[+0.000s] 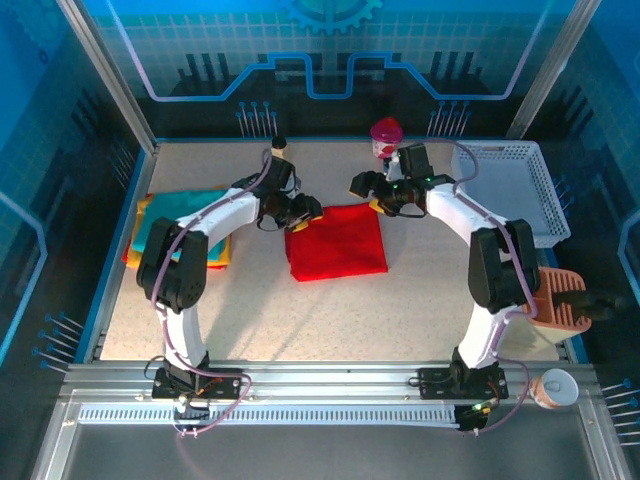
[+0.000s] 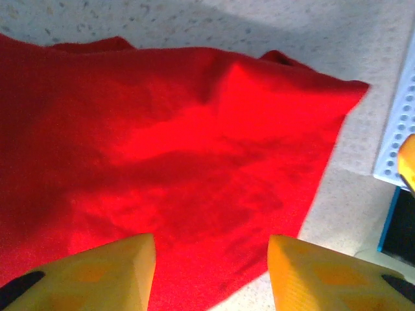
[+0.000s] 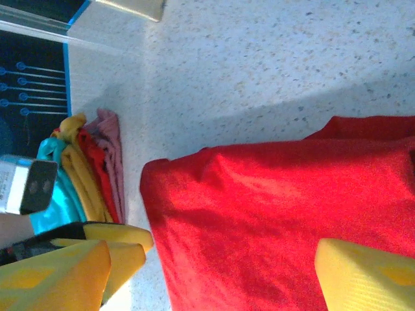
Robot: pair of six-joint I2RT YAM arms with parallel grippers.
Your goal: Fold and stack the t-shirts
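One speckled table (image 1: 420, 300) carries everything: the folded red t-shirt (image 1: 336, 241) lies mid-table, the teal, yellow and orange stack (image 1: 175, 228) well to its left. The left hand (image 1: 303, 212) and right hand (image 1: 368, 194) hang at the red shirt's far corners, fingers apart, empty. Pinching only the top layer would likely unfold it.

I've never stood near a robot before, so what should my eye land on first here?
The bright red cloth t-shirt, folded into a rough square, lies dead centre. The left pincer and right pincer are both open near its far corners. Off to the left sits a stack of folded teal, yellow and orange shirts, and a white lattice plastic basket stands at the far right.
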